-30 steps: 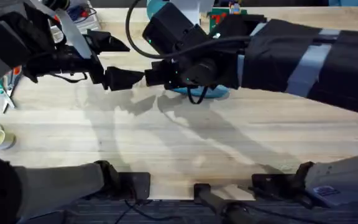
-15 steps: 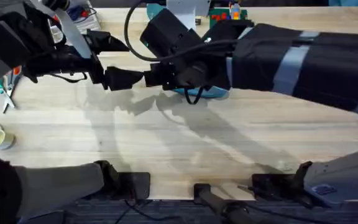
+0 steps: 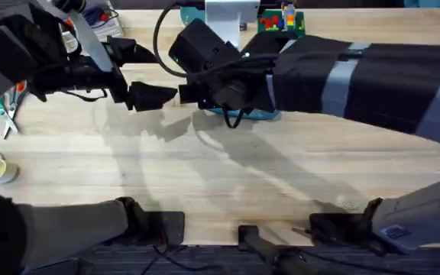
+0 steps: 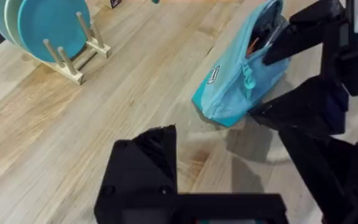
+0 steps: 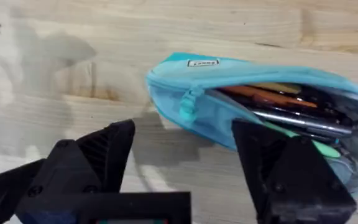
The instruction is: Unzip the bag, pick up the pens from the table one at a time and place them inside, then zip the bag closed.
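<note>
The bag (image 5: 253,118) lies on the counter (image 3: 228,176), unzipped, pens inside, its long axis crosswise just ahead of the spread right claw (image 5: 191,168), the nearer one; the left claw (image 4: 229,162), also spread, waits off the bag's closed end.

Cloth bag (image 5: 229,81), matt wood table (image 3: 228,176)
</note>
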### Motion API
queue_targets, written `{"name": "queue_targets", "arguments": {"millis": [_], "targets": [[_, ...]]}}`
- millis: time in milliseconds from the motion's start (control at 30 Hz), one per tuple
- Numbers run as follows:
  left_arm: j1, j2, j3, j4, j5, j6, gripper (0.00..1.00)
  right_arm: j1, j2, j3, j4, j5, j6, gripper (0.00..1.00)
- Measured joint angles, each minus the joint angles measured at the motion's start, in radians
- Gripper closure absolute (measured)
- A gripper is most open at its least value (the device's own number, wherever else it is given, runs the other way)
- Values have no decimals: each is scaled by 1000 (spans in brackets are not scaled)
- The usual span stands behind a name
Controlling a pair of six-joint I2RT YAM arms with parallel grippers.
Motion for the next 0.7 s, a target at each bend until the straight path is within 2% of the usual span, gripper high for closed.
{"name": "queue_targets", "arguments": {"millis": [400, 700], "targets": [[0, 0, 0, 0, 0, 0, 7, 1, 2, 0, -3, 34, 111, 109], [0, 0, 0, 0, 0, 0, 8, 1, 56, 0, -1, 63, 133, 128]]}}
